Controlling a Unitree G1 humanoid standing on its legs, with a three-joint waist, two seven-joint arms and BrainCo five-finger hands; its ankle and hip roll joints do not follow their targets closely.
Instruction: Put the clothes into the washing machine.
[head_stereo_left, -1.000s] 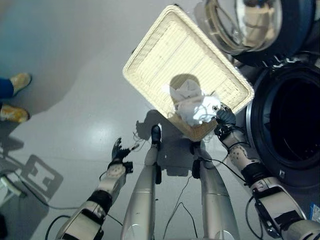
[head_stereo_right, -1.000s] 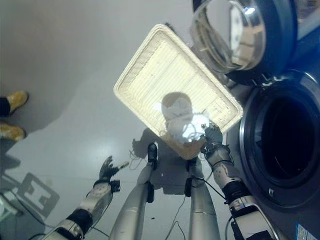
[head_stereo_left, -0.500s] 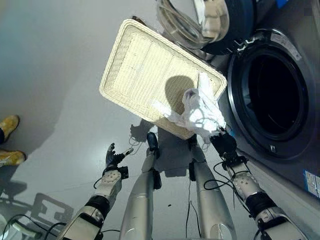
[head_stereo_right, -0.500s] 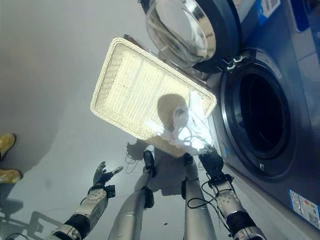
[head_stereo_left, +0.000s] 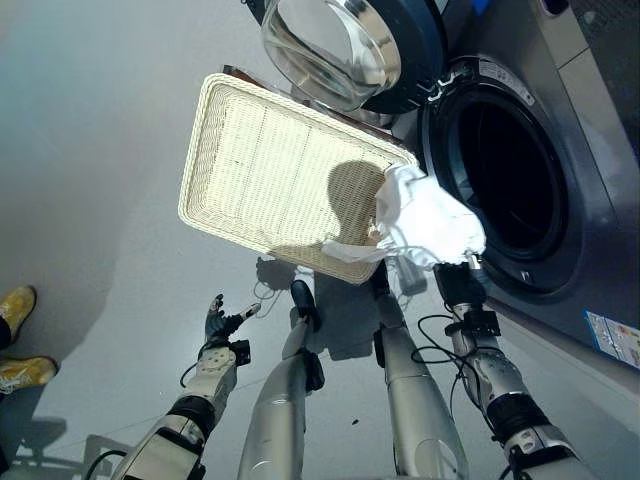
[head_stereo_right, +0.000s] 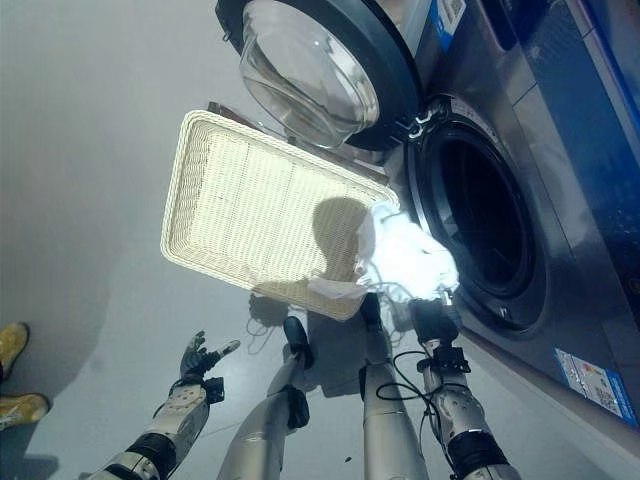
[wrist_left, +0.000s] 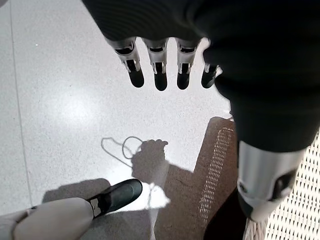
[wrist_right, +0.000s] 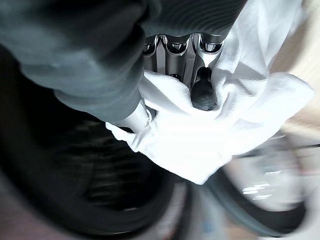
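We see sticker (head_stereo_left: 612, 338) on washing machine (head_stereo_left: 560, 150) front, print too small to read. Our right hand (head_stereo_left: 456, 283) clenched around white garment (head_stereo_left: 425, 220), held above basket (head_stereo_left: 280, 180) corner nearest drum opening (head_stereo_left: 505, 180). Our left hand (head_stereo_left: 218, 322) relaxed, fingers straight, above floor (head_stereo_left: 90, 120).

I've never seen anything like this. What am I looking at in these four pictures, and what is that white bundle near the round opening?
A humanoid robot is doing laundry. The two wide pictures come from cameras in its head, looking down. The two close pictures come from cameras on its wrists. Raised above the grey floor stands a flat wicker basket, next to a washing machine whose round door stands open. The white bundle is a white cloth: the robot's right hand has its fingers curled round it and holds it up in front of the drum opening. The left hand hangs open above the floor, holding nothing.
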